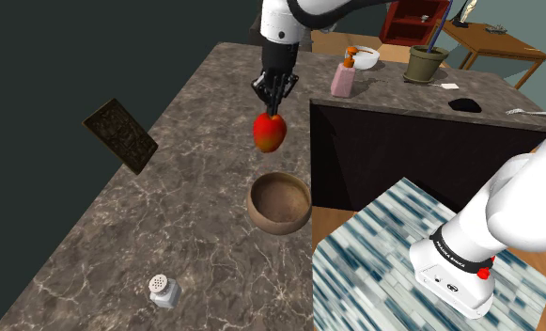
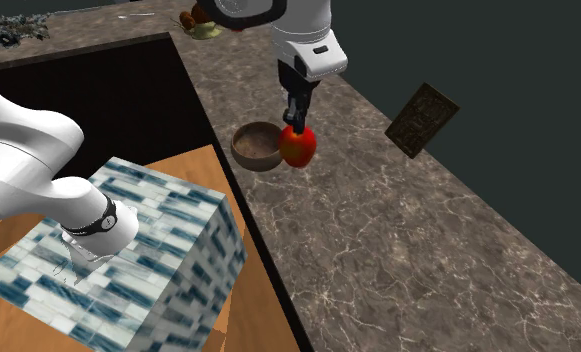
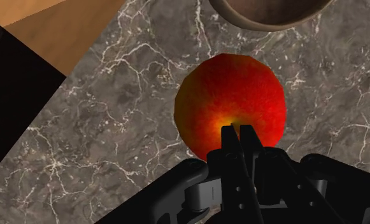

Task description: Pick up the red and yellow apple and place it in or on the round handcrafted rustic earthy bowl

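Now the hand point(image 1: 274, 105) grips one apple point(image 1: 270, 133) near one bowl point(image 1: 278, 224).

Apple look: you see an apple point(image 1: 270, 132) with red skin, yellow-orange around its top.
Apple state: clasped at the top by the gripper point(image 1: 274, 105), hanging under it.
Apple place: near the bowl point(image 1: 278, 222), not in it.
Bowl: round, brown, upright on the marbled counter point(image 1: 120, 235).
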Controlling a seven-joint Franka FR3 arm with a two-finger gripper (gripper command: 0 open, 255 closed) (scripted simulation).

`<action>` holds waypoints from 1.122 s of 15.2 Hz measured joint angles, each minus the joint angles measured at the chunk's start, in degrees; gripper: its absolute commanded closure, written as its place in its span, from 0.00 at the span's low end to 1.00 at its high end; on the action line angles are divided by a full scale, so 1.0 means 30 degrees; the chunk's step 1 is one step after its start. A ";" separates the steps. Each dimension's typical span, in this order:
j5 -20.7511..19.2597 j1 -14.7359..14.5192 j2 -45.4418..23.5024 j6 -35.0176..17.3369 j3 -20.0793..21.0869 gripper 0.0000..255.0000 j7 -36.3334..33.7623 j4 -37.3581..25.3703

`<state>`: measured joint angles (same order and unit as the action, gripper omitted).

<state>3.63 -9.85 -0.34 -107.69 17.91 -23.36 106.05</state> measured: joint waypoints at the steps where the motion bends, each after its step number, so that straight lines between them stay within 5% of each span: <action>1: 0.0006 0.0013 0.0042 0.0273 -0.0012 1.00 0.0010 -0.0230; 10: -0.0004 0.0026 0.0111 0.2531 -0.0025 1.00 -0.0102 -0.2426; 17: 0.0751 -0.0704 0.2465 0.4006 0.0701 1.00 -0.1537 -0.1779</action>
<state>5.88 -11.97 7.05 -95.67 20.01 -27.97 100.71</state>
